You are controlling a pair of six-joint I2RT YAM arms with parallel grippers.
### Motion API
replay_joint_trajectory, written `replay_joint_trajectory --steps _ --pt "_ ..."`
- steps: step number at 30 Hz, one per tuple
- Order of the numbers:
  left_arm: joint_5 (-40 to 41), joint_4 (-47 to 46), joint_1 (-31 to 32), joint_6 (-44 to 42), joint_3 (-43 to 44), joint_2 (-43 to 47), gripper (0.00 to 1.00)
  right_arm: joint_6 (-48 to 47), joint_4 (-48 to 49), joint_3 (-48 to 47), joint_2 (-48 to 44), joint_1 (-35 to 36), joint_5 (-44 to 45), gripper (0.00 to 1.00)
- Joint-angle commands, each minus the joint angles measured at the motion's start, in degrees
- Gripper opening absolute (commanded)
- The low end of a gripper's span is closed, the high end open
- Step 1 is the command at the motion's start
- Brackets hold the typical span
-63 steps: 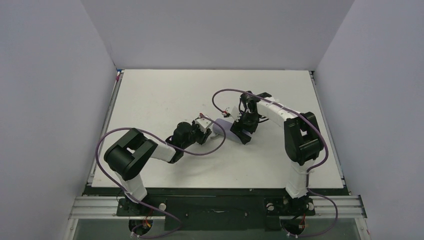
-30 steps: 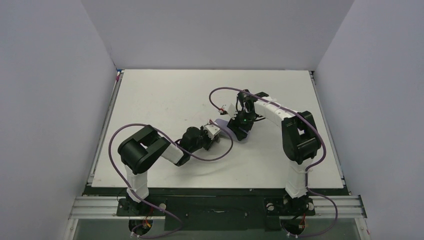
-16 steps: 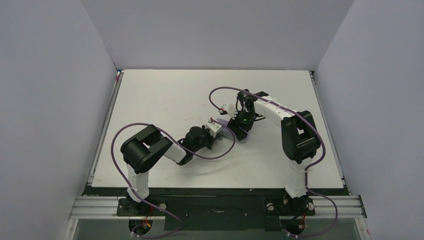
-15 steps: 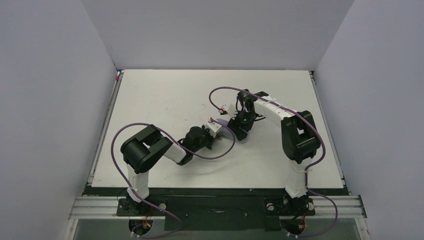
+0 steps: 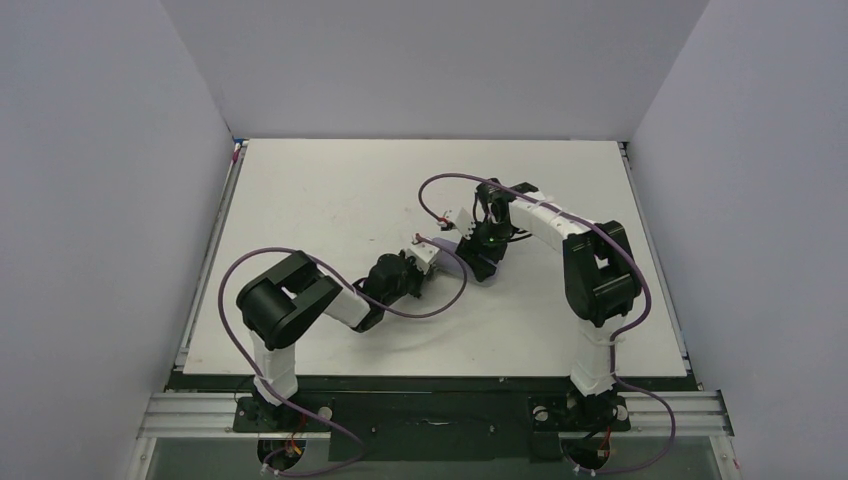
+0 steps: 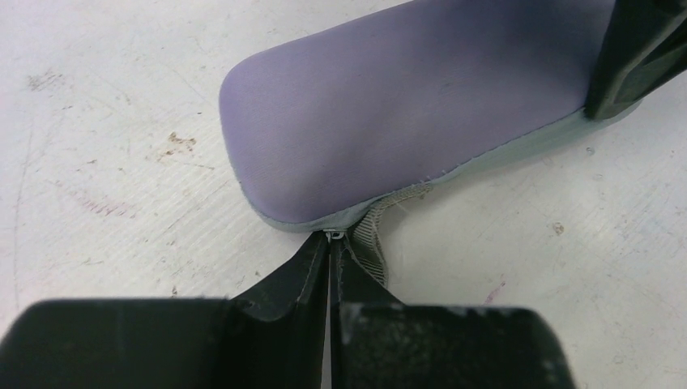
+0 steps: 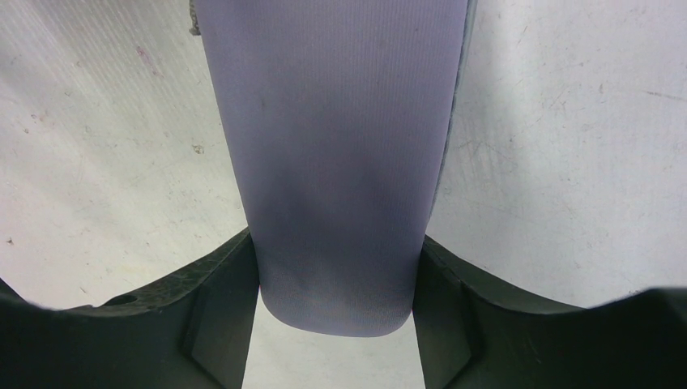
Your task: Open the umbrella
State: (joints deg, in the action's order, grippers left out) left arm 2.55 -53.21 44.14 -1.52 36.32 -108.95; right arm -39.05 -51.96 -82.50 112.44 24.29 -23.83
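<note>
Scuffed white table (image 5: 330,190) w/ lavender umbrella (image 6: 389,113) flat on it, approx. ctr

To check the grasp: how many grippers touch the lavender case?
2. The left gripper pinches the zipper pull at one end of the lavender case; the right gripper clamps its other end.

White counter (image 5: 330,190), matte, enclosed by plain pale grey walls (image 5: 430,60) at its far, left and right edges. Light even and diffuse, shadows soft. Surface scuffed and speckled with small brown marks (image 6: 174,144) up close. Aluminium rail (image 5: 190,415) runs along near edge. Small red item (image 5: 238,147) at far-left corner, possibly a clip.
</note>
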Motion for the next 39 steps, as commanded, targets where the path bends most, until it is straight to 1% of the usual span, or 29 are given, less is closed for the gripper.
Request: replay_joint_trajectory --steps 1,5,8,14,17,18,20,22,23,24,25,26,27,28,29,30,31,32,34,35,36,37,38,39 --pt "4.8 -3.3 -2.5 0.3 -1.0 4.4 0.0 -4.6 -4.5 2.0 2.6 -0.7 -0.4 0.0" --pt "4.5 -2.9 -3.9 -0.7 -2.5 5.6 0.0 -6.7 -5.7 2.3 2.3 -1.1 0.1 0.0" --pt "2.9 -3.9 -4.6 -2.0 -3.4 5.8 0.0 -10.0 -7.0 2.7 1.9 -0.9 0.3 0.0" --pt "-5.7 -7.3 -4.8 -7.0 -5.9 6.5 0.0 -18.8 -9.1 2.6 0.7 1.6 2.5 0.0" --pt "-7.5 -8.7 -4.8 -9.1 -7.0 6.6 0.0 -25.2 -11.0 1.7 1.0 2.2 3.3 0.0" --pt "-8.2 -8.9 -4.8 -9.5 -7.3 6.7 0.0 -26.0 -11.3 1.2 1.1 2.4 4.0 0.0" --pt "-9.3 -9.6 -4.3 -10.7 -8.1 7.1 0.0 -28.1 -11.9 -0.4 1.6 2.6 5.0 0.05" --pt "-10.3 -10.0 -3.7 -12.1 -8.9 7.6 0.0 -29.8 -12.3 -2.4 1.9 2.6 5.8 0.12" --pt "-10.7 -10.1 -3.5 -12.3 -9.4 7.7 0.0 -30.4 -12.2 -3.3 2.1 2.6 6.1 0.21" --pt "-11.0 -10.1 -3.0 -12.6 -9.6 8.0 0.0 -30.4 -12.1 -5.4 2.2 2.5 6.4 0.34" --pt "-11.1 -10.1 -2.8 -12.7 -9.9 8.1 0.0 -29.6 -12.0 -6.5 2.5 2.2 6.4 0.4" --pt "-11.2 -10.1 -2.4 -12.6 -10.0 8.1 0.0 -28.8 -12.0 -9.0 2.6 1.9 5.6 0.54" --pt "-11.2 -10.1 -2.1 -12.6 -10.2 8.3 0.0 -26.4 -12.0 -10.2 2.6 1.1 4.8 0.62" --pt "-10.9 -10.1 -1.7 -12.4 -10.4 8.3 0.0 -25.0 -12.0 -12.8 2.6 0.7 3.2 0.77" --pt "-10.7 -10.1 -1.5 -12.4 -10.5 8.3 0.0 -20.9 -11.9 -14.0 2.3 -0.1 2.3 0.81" --pt "-10.4 -10.1 -1.0 -12.2 -10.5 8.3 0.0 -18.5 -12.0 -16.2 2.1 -0.6 0.5 0.85" --pt "-10.2 -10.1 -0.8 -12.1 -10.6 8.4 0.0 -13.6 -12.0 -17.2 1.7 -1.5 -0.2 0.85" --pt "-9.7 -10.2 -0.2 -11.9 -10.6 8.4 0.0 -11.2 -12.0 -18.6 1.4 -2.0 -1.6 0.86" --pt "-9.1 -10.4 0.6 -11.5 -10.7 8.3 0.0 -2.2 -11.7 -18.8 0.2 -3.9 -4.5 0.87" --pt "-8.6 -10.5 1.2 -11.3 -10.7 8.1 0.0 0.4 -11.2 -18.0 -0.9 -5.4 -5.7 0.87" --pt "-8.2 -10.7 1.6 -11.2 -10.7 8.1 0.0 7.2 -9.7 -17.2 -1.4 -6.1 -5.8 0.87" --pt "-7.7 -10.8 2.3 -11.1 -10.7 8.0 0.0 10.7 -9.0 -15.4 -2.6 -7.5 -5.5 0.88" --pt "-7.4 -11.0 2.7 -11.0 -10.7 8.0 0.0 17.2 -8.2 -14.2 -3.7 -8.8 -5.4 0.88" --pt "-6.9 -11.1 3.4 -10.9 -10.6 8.0 0.0 20.0 -8.0 -11.5 -4.2 -9.4 -4.5 0.88"
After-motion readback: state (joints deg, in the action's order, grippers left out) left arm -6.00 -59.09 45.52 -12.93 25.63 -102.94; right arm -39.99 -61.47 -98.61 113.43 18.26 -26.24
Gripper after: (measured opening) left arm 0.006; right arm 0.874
